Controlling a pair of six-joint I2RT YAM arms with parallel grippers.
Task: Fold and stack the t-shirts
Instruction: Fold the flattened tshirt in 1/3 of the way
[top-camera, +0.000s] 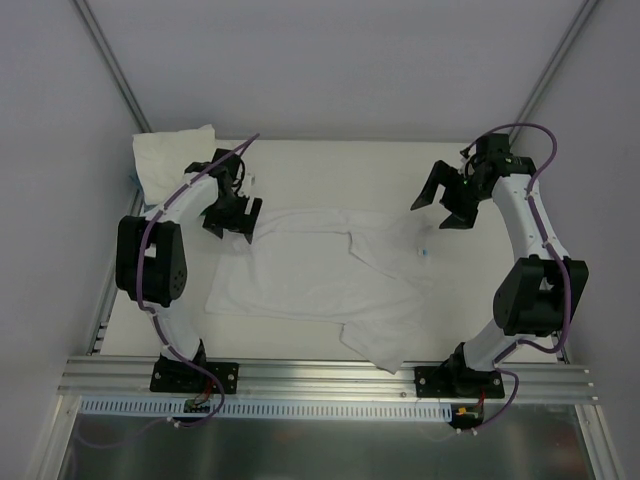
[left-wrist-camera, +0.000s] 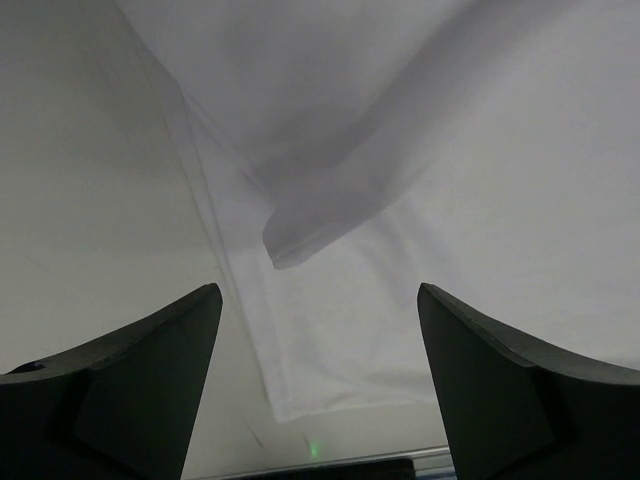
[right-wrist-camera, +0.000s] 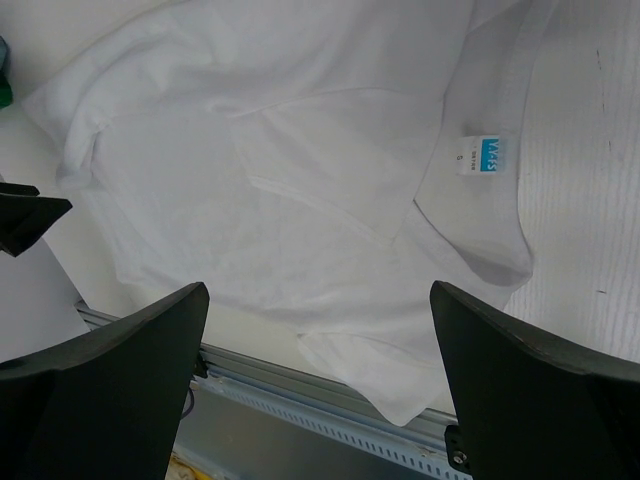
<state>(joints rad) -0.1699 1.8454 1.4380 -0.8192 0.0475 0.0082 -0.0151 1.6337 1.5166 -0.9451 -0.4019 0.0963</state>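
- Item 1, t-shirt (top-camera: 320, 275): white, 1 piece, spread nearly flat across the middle of the table (top-camera: 340, 165). The collar (right-wrist-camera: 480, 255) lies toward the right of the top frame and the hem toward the left.
- Sleeve (top-camera: 385, 345): it trails toward the lower centre of the top frame, close to the table's near edge. Another flap of cloth lies turned over the body.
- Label (right-wrist-camera: 482, 153): small, blue and white, inside the collar, at the upper right of the right wrist frame.
- Item 2, folded bundle (top-camera: 175, 155): white cloth at the upper left of the top frame, well apart from item 1. We cannot count its layers.
- Left pincer (top-camera: 232, 218): released, jaws apart with nothing between them, low over the shirt's left edge. The hem corner (left-wrist-camera: 280, 410) shows just beside the gap.
- Right pincer (top-camera: 443, 207): released, jaws spread wide and empty, raised above the table at the right, beside the collar end.
- Handling, our judgement: light, thin and limp. It will sag from any single hold, wrinkle readily and probably slide on the smooth table.
- Holds, our judgement: pinch at corners, with 1 pincer on the hem corner and 1 on the matching shoulder, so an edge lifts straight. The main risk is catching 2 layers where only 1 is wanted.
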